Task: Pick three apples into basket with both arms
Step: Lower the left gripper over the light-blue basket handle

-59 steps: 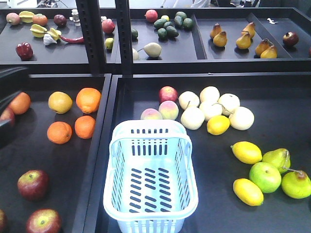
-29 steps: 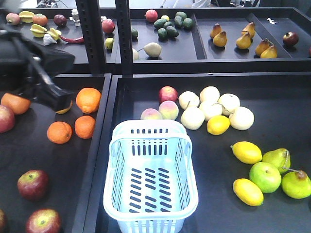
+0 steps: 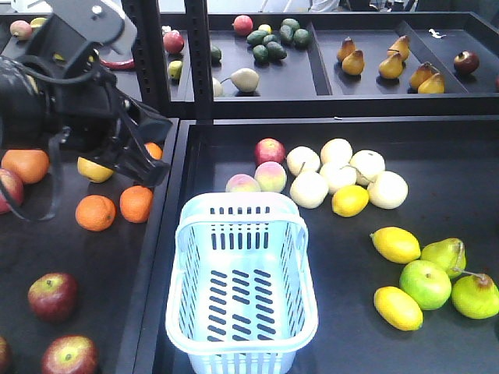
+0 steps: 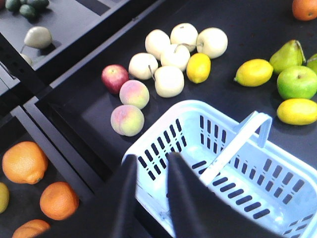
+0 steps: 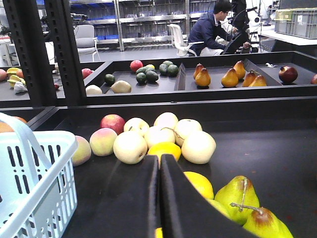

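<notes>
Two dark red apples (image 3: 52, 296) (image 3: 70, 354) lie at the front of the left tray. A third apple (image 3: 8, 189) shows at the left edge, partly behind the arm. The pale blue basket (image 3: 242, 280) (image 4: 237, 163) (image 5: 29, 168) stands empty at the front of the middle tray. My left gripper (image 3: 156, 152) (image 4: 151, 163) hovers open and empty above the oranges, to the left of the basket's far left corner. In its wrist view my right gripper (image 5: 159, 161) is shut with nothing in it, low over the lemons to the right of the basket; the front view does not show it.
Oranges (image 3: 95, 212) lie under the left arm. A red fruit (image 3: 269, 149), peaches (image 3: 270, 176), pale round fruits (image 3: 309, 189), lemons (image 3: 396, 244), a green apple (image 3: 425, 284) and pears (image 3: 474, 296) surround the basket. Black shelf posts (image 3: 148, 54) stand behind, and a raised divider (image 3: 160, 234) separates the trays.
The left arm has swung in from the left edge, moving right toward the basket, and now covers the yellow fruit and one orange. Fruits and basket have not moved.
</notes>
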